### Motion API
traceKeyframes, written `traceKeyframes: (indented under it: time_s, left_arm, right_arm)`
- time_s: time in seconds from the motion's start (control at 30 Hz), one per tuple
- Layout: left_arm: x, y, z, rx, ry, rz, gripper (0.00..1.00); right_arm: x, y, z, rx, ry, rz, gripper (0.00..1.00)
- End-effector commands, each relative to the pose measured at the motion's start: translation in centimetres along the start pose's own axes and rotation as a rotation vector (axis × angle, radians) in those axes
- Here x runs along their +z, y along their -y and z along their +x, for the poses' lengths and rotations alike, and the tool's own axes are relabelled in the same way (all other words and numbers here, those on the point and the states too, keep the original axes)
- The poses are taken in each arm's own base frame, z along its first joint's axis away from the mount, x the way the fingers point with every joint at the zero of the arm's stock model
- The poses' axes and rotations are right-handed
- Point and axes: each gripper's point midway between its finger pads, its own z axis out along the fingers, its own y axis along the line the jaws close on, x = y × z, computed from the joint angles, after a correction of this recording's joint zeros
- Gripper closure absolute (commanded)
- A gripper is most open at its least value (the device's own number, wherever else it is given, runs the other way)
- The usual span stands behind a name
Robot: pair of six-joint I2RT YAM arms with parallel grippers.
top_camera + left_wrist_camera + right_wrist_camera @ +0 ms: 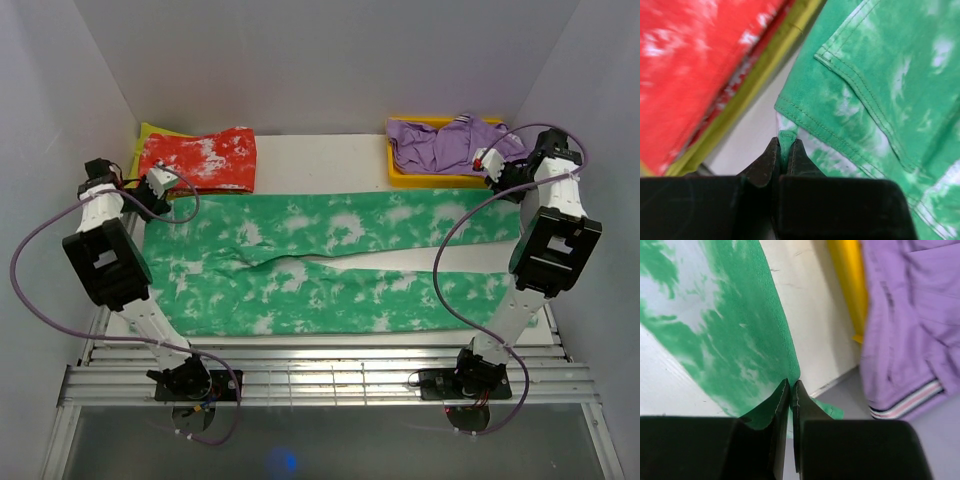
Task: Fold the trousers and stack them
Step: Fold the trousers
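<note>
The trousers (320,270) lie spread flat across the white tabletop (320,155), waist toward the left arm and hems toward the right, the near leg along the front edge and the far leg parallel just behind it, with a slim gap between them. At the far waistband corner of the trousers the left fingers (765,165) are closed, a small tab of green cloth pinched between their tips. At the far hem corner the right fingers (775,410) are likewise closed on the edge of the cloth. Just beyond the waist end sits a folded red-and-white blotched garment (200,160); beyond the hem end a yellow tray (440,180) holds a crumpled purple garment (450,140). This looks like the start of the first fold: both far corners are gripped and already raised. The next move probably calls for both arms to move together, keep the far edge taut, and lay the far leg squarely over the near one
</note>
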Motion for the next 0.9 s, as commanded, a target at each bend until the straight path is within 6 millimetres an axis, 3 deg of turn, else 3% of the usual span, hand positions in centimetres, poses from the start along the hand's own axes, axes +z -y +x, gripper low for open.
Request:
traceKeyframes:
  time_s: [0.0,0.03,0.13,0.17,0.2,0.23,0.27,0.3,0.33,0.37,0.4,0.43,0.47,0.53,0.63,0.77,0.87]
  left_arm:
    - [-4.5,-2.9,-6.2,0.128,0.175,-0.215,1.00]
    - [-5.9,-2.8,-7.4,0.148,0.200,-0.254,1.00]
    - [-6.8,-2.8,-7.2,0.094,0.241,-0.352,1.00]
    - [-8.6,-4.4,-8.6,0.158,0.267,-0.455,1.00]
    - [-8.0,-3.5,-7.4,0.062,0.281,-0.468,1.00]
    - [-9.0,-4.1,-7.3,0.052,0.298,-0.526,1.00]
    - [-10.8,-5.6,-8.5,0.102,0.342,-0.617,1.00]
    - [-10.6,-5.4,-7.6,0.002,0.371,-0.635,1.00]
    - [-11.9,-6.5,-7.9,0.000,0.399,-0.701,1.00]
    - [-11.9,-6.8,-7.3,-0.036,0.404,-0.711,1.00]
    - [-11.8,-6.7,-7.1,-0.088,0.429,-0.700,1.00]
    - [-12.1,-6.8,-6.8,-0.097,0.441,-0.709,1.00]
    - [-12.1,-6.7,-6.8,-0.107,0.454,-0.708,1.00]
    - [-11.9,-5.5,-6.6,-0.139,0.480,-0.700,1.00]
    - [-12.7,-3.8,-7.8,-0.093,0.516,-0.677,1.00]
    - [-13.0,-0.4,-7.3,-0.049,0.517,-0.642,1.00]
    - [-14.3,2.4,-6.9,0.018,0.509,-0.615,1.00]
  right_arm:
    - [-4.8,3.0,-2.4,-0.020,0.084,0.134,0.92]
    - [-5.7,3.4,-2.7,-0.028,0.092,0.157,0.92]
    - [-7.8,4.7,-2.9,-0.042,0.119,0.234,0.92]
    - [-8.4,5.1,-3.0,-0.033,0.131,0.263,0.92]
    - [-9.0,5.5,-2.7,-0.030,0.145,0.289,0.92]
    - [-9.6,6.1,-2.8,-0.043,0.150,0.335,0.92]
    - [-9.9,6.4,-2.6,-0.032,0.154,0.360,0.92]
    - [-10.8,6.6,-3.0,-0.046,0.165,0.392,0.92]
    - [-11.2,7.6,-3.3,-0.073,0.174,0.443,0.92]
    - [-10.7,7.1,-3.1,-0.067,0.181,0.449,0.92]
    - [-11.0,7.3,-3.5,-0.063,0.205,0.471,0.92]
    - [-12.4,8.3,-4.5,-0.095,0.223,0.540,0.92]
    - [-12.2,7.8,-4.5,-0.083,0.238,0.543,0.92]
    - [-13.6,7.6,-6.1,-0.112,0.283,0.579,0.92]
    - [-14.9,7.0,-7.2,-0.157,0.298,0.592,0.92]
    - [-16.6,5.2,-6.1,-0.187,0.269,0.587,0.92]
    - [-16.9,2.1,-5.4,-0.235,0.247,0.546,0.92]
